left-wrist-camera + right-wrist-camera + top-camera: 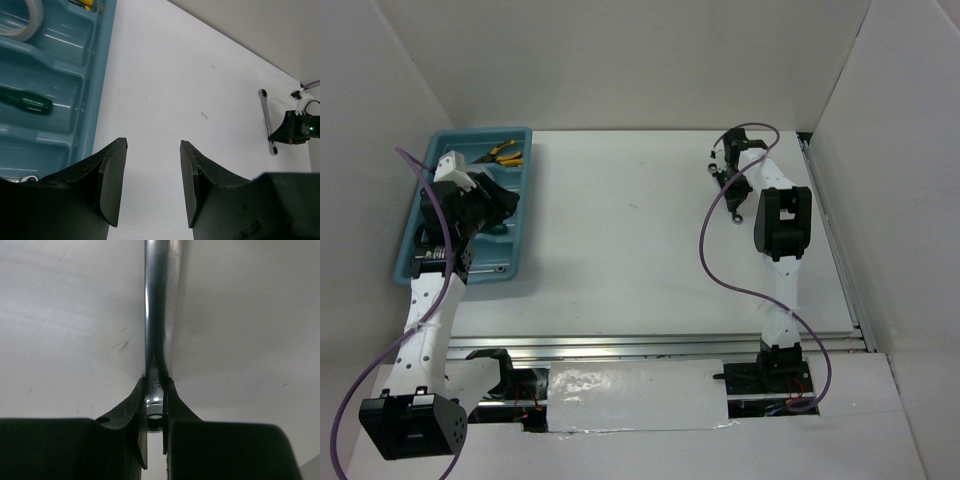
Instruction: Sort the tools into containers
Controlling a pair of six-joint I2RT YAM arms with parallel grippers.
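The light blue tray (520, 180) stands at the far left. It holds yellow-handled pliers (503, 152), a green-handled screwdriver (27, 101) and a white tape ring (24, 20). My left gripper (152, 185) is open and empty. It hovers over the tray's right edge (102, 90) and shows in the top view (510, 212). My right gripper (156, 405) is shut on one end of a slim silver wrench (160, 315) at the far right of the table. That wrench also shows in the top view (730, 205) and the left wrist view (266, 120). I cannot tell whether it is lifted.
White walls enclose the table at the back and both sides. A purple cable (705, 250) loops from the right arm over the table. A small silver ring end (31, 178) peeks out in the tray's nearest compartment. A metal rail (840, 250) runs along the right edge.
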